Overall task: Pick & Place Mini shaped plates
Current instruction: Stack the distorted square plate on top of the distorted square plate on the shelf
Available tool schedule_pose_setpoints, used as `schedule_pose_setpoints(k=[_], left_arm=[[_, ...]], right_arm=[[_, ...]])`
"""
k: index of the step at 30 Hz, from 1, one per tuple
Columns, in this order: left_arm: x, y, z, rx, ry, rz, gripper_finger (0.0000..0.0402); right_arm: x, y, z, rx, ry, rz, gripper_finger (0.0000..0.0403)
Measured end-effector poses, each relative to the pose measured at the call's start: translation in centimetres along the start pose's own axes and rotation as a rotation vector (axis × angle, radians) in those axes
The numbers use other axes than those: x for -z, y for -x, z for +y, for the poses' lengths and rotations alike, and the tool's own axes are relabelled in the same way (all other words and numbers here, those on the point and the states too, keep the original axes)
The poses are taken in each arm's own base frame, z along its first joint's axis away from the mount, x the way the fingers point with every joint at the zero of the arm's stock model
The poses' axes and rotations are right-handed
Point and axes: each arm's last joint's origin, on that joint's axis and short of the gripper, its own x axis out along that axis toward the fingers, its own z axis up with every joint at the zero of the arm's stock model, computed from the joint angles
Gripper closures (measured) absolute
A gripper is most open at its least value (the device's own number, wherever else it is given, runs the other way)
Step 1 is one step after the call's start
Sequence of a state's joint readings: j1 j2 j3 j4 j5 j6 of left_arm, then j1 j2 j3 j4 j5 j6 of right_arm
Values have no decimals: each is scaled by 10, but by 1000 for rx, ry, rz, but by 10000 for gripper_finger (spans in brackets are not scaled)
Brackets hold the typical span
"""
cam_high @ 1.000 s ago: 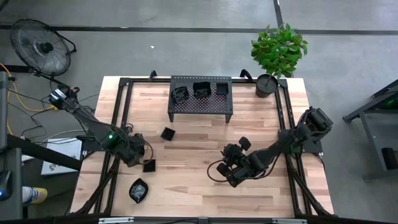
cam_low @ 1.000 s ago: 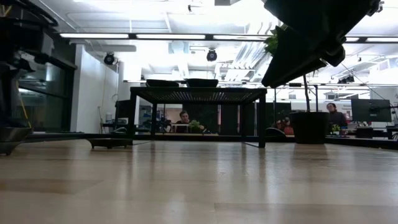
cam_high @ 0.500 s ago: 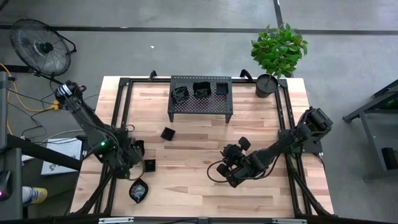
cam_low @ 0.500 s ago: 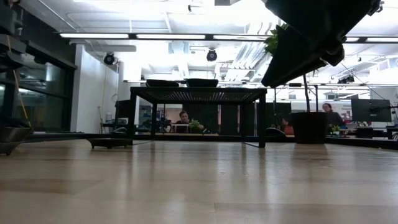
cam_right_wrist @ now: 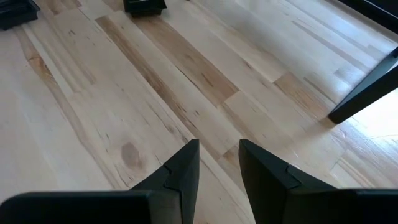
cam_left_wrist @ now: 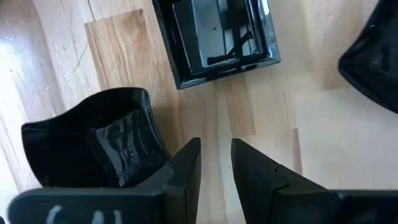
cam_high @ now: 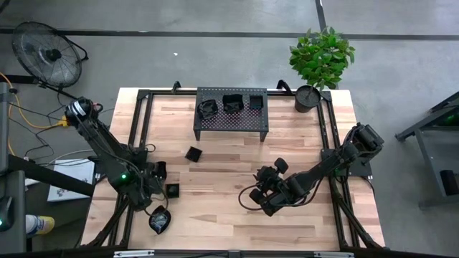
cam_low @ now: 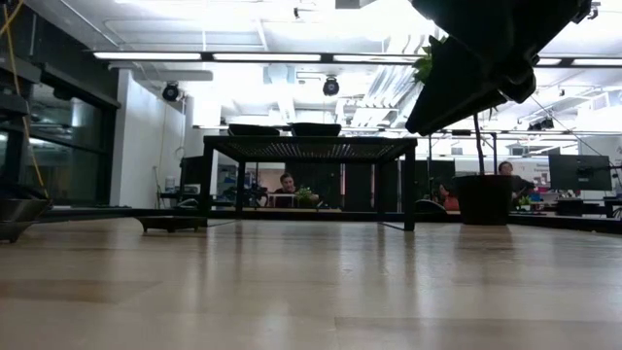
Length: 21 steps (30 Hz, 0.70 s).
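Those small glossy black dishes look stiff, light and slick, probably brittle if knocked, so I'd take one by its raised rim, one finger inside the wall and one outside, not across the smooth flat floor.

The left gripper (cam_high: 153, 187) hangs low over the near-left part of the pale wooden table (cam_high: 237, 158), its two dark fingers (cam_left_wrist: 186, 163) a narrow gap apart and holding nothing. Through its wrist camera I see a square glossy black dish (cam_left_wrist: 214, 34) with outward-sloping walls lying just beyond the fingertips, and a curvy-edged black dish (cam_left_wrist: 99, 143) right beside one finger; whether they touch I cannot tell. From above, the square one (cam_high: 172, 190) sits near the wavy dish (cam_high: 160, 218), with another small square dish (cam_high: 193, 153) farther in. Three more dishes rest on top of the black perforated metal rack (cam_high: 231, 118) at the far side.

The right gripper (cam_high: 259, 195) waits over bare wood mid-table, fingers (cam_right_wrist: 180, 168) slightly parted and empty.
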State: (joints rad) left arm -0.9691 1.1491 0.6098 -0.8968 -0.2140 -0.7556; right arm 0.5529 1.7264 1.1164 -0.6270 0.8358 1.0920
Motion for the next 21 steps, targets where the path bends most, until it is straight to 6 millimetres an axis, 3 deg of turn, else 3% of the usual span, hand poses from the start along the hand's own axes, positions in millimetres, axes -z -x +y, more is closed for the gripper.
schedule_pose_setpoints(k=[11, 17, 21], left_arm=[[0, -2, -3, 49, 113, 61, 316], [0, -2, -1, -8, 134, 21, 316], [-5, -2, -6, 52, 130, -28, 316]], right_arm=[[0, 0, 0, 1, -1, -3, 295], [0, 0, 0, -2, 6, -2, 295], [0, 0, 1, -7, 18, -3, 295]])
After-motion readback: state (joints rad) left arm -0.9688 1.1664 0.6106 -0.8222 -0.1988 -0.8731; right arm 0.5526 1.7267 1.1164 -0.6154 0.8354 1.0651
